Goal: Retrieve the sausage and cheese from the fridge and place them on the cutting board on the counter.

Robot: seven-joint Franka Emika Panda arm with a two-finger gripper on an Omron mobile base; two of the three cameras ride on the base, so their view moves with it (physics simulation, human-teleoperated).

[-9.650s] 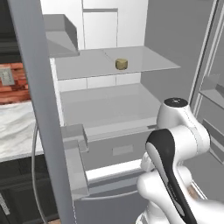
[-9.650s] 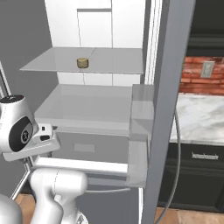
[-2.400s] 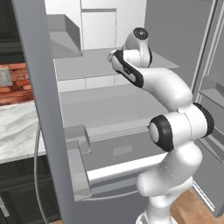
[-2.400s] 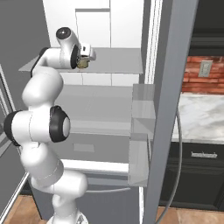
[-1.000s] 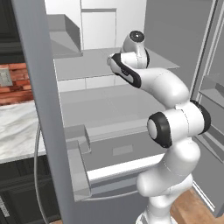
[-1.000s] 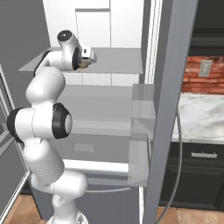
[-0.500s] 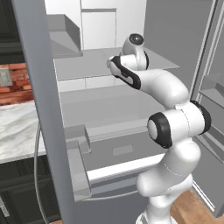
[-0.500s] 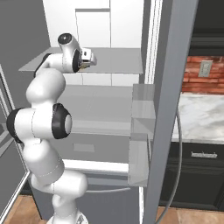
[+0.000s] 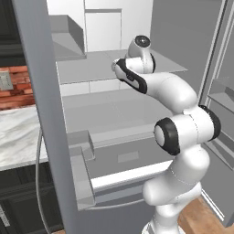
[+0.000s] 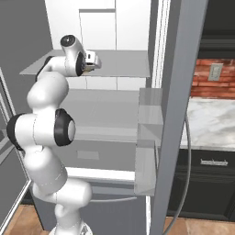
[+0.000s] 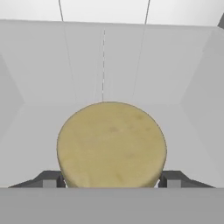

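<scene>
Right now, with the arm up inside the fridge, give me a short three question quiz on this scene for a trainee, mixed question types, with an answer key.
1. True or false: the cheese sits between the two fingertips of the gripper.
2. Multiple choice: the cheese rests on A) the counter, B) the upper fridge shelf, C) a door bin.
3. Fill in: seen from the right base camera, the wall behind the counter is red ____.

Key: 1 true; 2 B; 3 brick.

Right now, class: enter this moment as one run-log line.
stage: grasping cheese | claw: astride cheese, jaws either side, contact unclear | place: upper fridge shelf | fridge: door open | sausage: not logged
</scene>
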